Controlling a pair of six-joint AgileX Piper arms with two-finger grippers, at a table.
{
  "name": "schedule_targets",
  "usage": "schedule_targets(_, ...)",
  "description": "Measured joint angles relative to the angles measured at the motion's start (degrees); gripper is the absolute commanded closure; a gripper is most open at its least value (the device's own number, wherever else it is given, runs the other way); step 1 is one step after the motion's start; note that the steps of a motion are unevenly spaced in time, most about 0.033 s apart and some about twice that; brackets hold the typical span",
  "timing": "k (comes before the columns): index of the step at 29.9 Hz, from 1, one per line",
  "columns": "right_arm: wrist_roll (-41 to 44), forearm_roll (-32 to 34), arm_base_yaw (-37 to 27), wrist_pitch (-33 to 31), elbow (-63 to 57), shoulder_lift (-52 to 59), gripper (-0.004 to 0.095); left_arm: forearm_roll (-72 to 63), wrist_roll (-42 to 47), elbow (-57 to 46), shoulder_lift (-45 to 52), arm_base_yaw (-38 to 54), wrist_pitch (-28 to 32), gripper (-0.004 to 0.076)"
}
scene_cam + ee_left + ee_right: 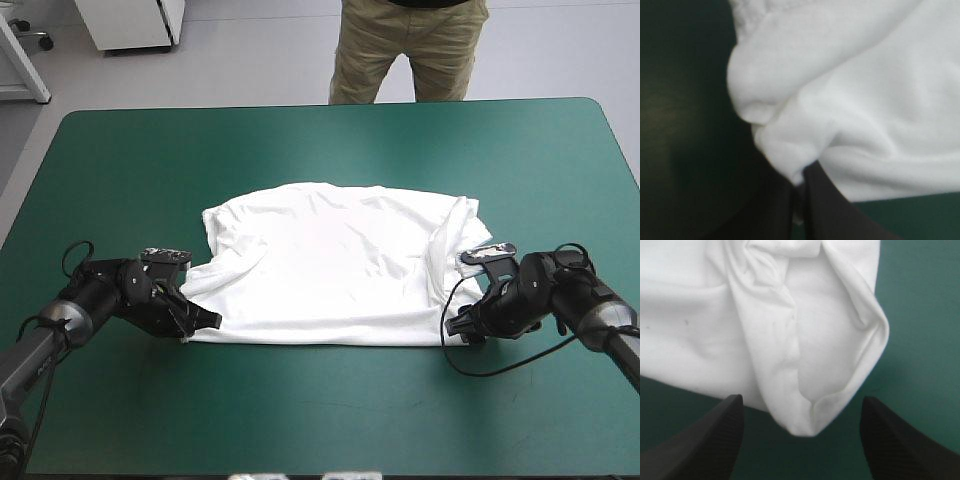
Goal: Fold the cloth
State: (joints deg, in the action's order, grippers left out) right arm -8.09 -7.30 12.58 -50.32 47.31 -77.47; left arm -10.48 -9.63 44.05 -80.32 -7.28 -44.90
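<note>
The jaws differ. Those of the left gripper (798,176) are all but closed, pinching a fold of white fabric between them, while those of the right gripper (801,399) stand wide apart and hold nothing. Under both lies the teal-green cover (300,150) of the table, and spread flat on it is the T-shirt (340,270). Its long axis runs from one gripper across to the other, and its body reaches away ahead of both. The near hem (320,338) stretches straight between the two grippers, so each arm sits at its own near corner and neither is closer than the other. On the right, the rounded, doubled-over corner (812,420) points into the gap between the black fingers (715,435), roughly midway and touching neither. By my reading, the coming fold depends on that corner: the right jaws need to close on it so that both arms can lift the hem together and carry it forward over the body.
</note>
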Motion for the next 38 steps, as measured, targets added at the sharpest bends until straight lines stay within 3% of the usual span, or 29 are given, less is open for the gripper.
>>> schedule_targets(6, 0.0, 0.7, 0.0, 0.7, -0.1, -5.2, 0.0571, 0.0, -0.2, 0.0, 0.0, 0.0, 0.0, 0.0733)
schedule_targets(13, -1.2, 0.9, -0.2, 0.7, 0.0, -5.2, 0.0928, 0.0, -0.2, 0.0, 0.1, 0.0, 0.1, 0.0733)
schedule_targets(21, -1.5, -0.5, -0.2, -3.3, -0.8, 0.3, 0.0925, 0.8, -0.2, -0.7, 2.8, 0.0, -2.3, 0.0733)
schedule_targets(31, -0.7, -0.9, -0.2, -14.5, -1.0, 13.5, 0.0926, 2.0, -0.2, -0.7, 14.4, 0.0, -13.3, 0.0733)
schedule_targets(38, 0.5, -2.6, -0.2, -17.3, -1.1, 19.9, 0.0925, 2.3, 0.7, 0.3, 18.5, 0.0, -16.7, 0.0733)
